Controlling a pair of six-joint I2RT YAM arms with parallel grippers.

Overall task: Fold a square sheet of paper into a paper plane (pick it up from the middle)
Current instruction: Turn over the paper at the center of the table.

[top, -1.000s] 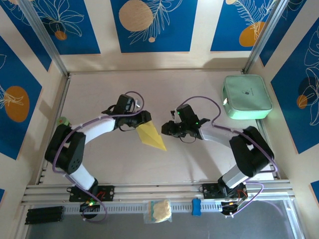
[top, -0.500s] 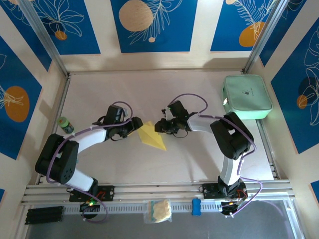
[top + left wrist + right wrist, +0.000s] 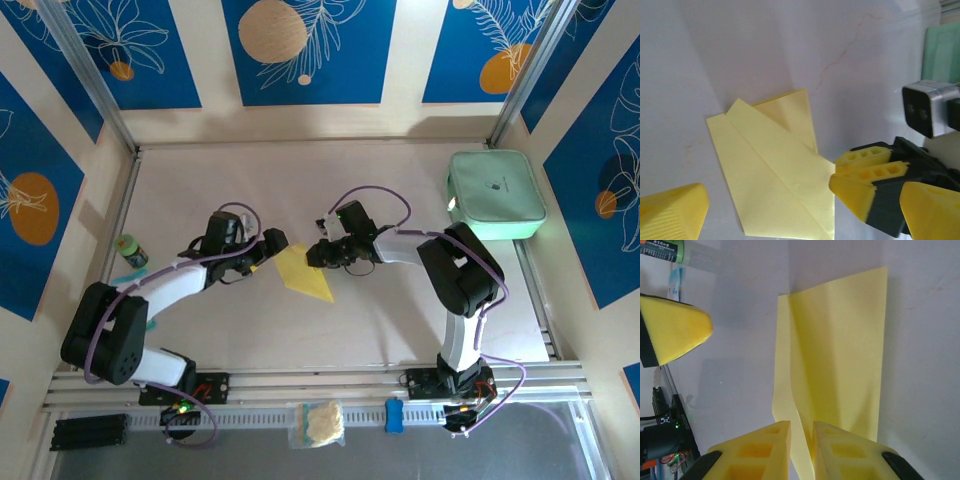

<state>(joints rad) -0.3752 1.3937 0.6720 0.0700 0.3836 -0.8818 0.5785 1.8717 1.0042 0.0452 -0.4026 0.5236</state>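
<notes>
Plane (image 3: 305, 272) now apparently off left claw (image 3: 267, 252)

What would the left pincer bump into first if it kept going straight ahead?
Probably the yellow paper plane, lying flat just ahead of the left pincer; the right pincer sits beyond it.

A mint-green rounded case (image 3: 497, 195) sits in the pale table's (image 3: 300, 170) far right corner, a small green-capped bottle (image 3: 131, 250) is near the left edge, and a cream wad in a clear bag (image 3: 320, 423) lies beside a small blue block (image 3: 394, 416) on the near rail.
</notes>
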